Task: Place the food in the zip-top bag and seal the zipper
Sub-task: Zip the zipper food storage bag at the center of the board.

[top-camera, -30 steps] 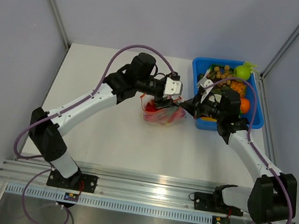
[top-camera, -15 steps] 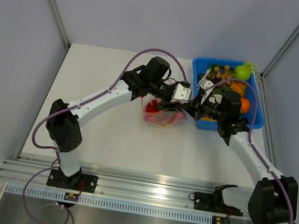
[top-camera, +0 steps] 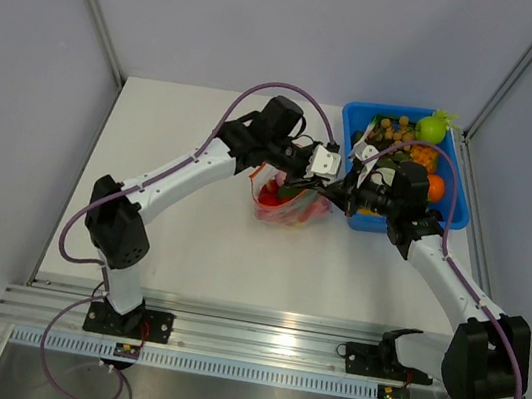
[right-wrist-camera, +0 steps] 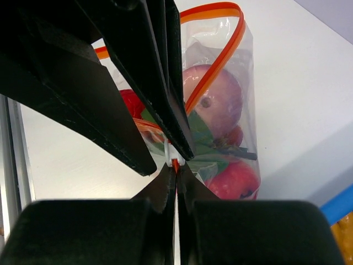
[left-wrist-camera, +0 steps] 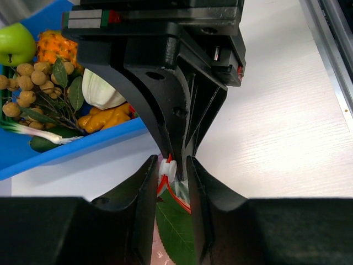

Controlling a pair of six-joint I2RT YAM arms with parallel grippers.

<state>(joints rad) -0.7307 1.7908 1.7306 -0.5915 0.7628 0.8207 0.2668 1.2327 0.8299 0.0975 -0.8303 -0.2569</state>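
On the surface (top-camera: 187, 248), we judge the zip-top bag (top-camera: 290, 208) of food (right-wrist-camera: 220, 105) light, slack and slippery, best held by its stiffer zipper (right-wrist-camera: 217, 61), which the right pincer (right-wrist-camera: 176, 172) pinches while the left pincer (left-wrist-camera: 172, 163), narrowly spread, straddles the white slider (left-wrist-camera: 167, 171), beside the blue bin (top-camera: 461, 180).

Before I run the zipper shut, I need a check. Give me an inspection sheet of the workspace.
Surface: white table, carrying bag and bin.
Job's things: bag between the tools, red food and a leaf inside; zipper gaping.
Clutter: blue bin of more food, right rear.
Tools: right tool shut on the zipper's end; left tool astride the white slider, gap showing.
Cables: purple cable arched over left arm; another crosses the bin.
Surroundings: grey walls, rail at near edge.
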